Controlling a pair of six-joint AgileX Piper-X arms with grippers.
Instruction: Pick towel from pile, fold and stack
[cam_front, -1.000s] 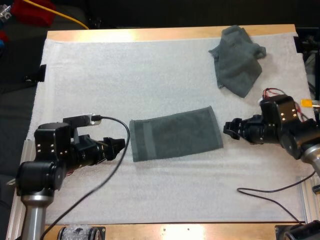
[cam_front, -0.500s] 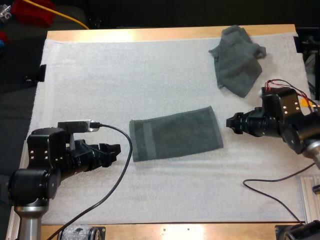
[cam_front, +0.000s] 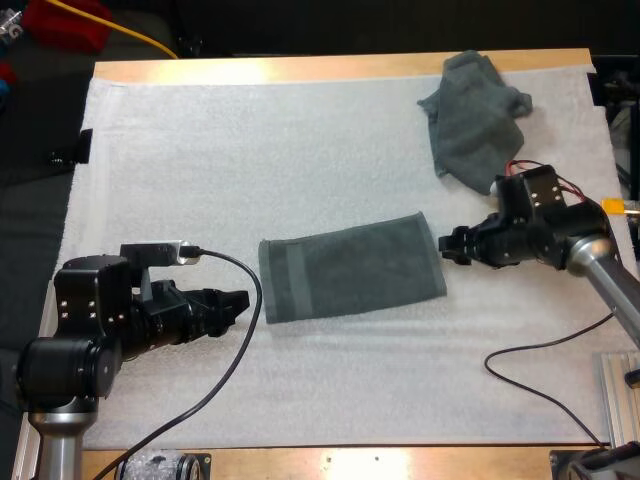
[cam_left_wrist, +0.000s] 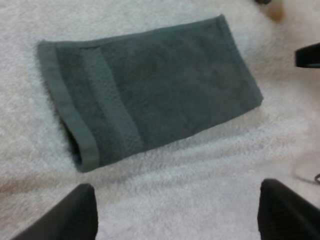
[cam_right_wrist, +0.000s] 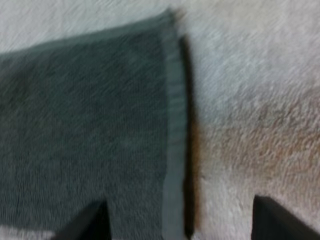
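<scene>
The left tool (cam_front: 236, 305) is wide open and holds nothing: in the left wrist view its two black fingers (cam_left_wrist: 82, 212) stand far apart over bare mat, clear of the dark grey-green, rectangular folded towel (cam_front: 350, 267), which lies flat just beyond them. In the high view this tool sits high over the mat, just beside the towel's left short edge, the one carrying the woven band, and apart from it. The right tool (cam_front: 448, 250) is also open and empty. In the right wrist view its fingers (cam_right_wrist: 92, 222) are spread to either side of the towel's right short edge, one over the cloth and one over the mat. Whether either finger touches the cloth cannot be determined. The folded towel lies near the middle of the mat, between the two tools, its long sides tilted slightly so that the right end sits farther from the arms. A second dark grey-green crumpled towel (cam_front: 475, 118) lies bunched near the far right corner, well apart from the folded towel and beyond the right arm. The white textured mat (cam_front: 250, 150) covers nearly the whole pale wooden desk (cam_front: 300, 68), whose rim shows along the far side. Open mat surrounds the folded towel on all sides.
</scene>
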